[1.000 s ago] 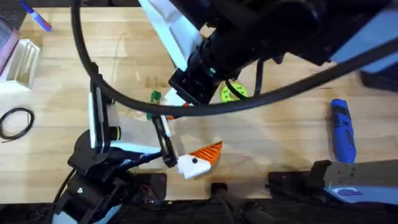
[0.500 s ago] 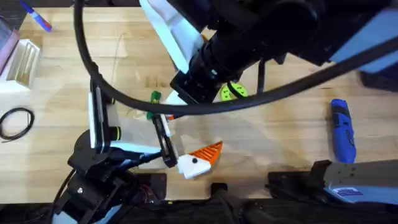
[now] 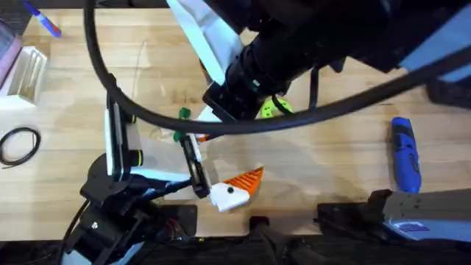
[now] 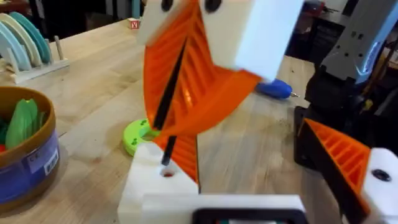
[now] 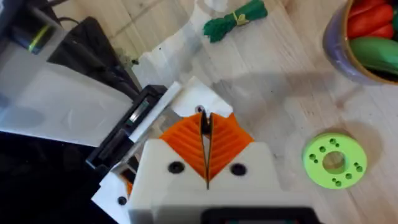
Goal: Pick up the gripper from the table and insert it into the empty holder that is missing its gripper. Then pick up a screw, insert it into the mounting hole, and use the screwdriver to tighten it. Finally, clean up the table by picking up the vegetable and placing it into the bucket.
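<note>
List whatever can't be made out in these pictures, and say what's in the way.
- Right wrist view: the bucket is cut off by the picture's edge, so its full contents are unknown.
- Overhead: the right arm, blurred close under the camera, covers the bucket and most of the lime-green disc.
- Left wrist view: the thin black rod in the right pincer is too slim to identify. Its tip meets the holder, depth unseen.

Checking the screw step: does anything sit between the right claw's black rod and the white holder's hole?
Nothing visible: the black rod, pinched in the right claw, has its tip at the hole in the holder.
</note>
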### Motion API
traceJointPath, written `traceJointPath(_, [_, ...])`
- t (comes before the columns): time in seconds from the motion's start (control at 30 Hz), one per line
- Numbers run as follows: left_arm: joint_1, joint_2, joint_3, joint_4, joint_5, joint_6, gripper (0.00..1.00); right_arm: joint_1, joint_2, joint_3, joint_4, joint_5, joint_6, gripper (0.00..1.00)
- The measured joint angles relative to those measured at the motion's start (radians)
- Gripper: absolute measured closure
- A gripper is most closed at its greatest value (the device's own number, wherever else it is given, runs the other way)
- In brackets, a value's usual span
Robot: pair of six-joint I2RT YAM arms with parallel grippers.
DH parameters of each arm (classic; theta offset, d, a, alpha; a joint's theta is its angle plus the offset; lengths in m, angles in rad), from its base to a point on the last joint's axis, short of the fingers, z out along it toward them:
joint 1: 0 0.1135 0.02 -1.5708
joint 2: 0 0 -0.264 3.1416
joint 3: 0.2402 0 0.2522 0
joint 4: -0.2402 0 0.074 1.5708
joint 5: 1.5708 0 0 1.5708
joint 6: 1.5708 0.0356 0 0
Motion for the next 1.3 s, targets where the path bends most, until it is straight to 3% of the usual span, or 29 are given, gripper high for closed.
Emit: traceJointPath(1.3, [0.0, 0.0, 0.0, -0.001, -0.004, 0.0, 0.014, 0.052, 0.029, 0.009, 0.005, 0.08, -0.015, 0.995])
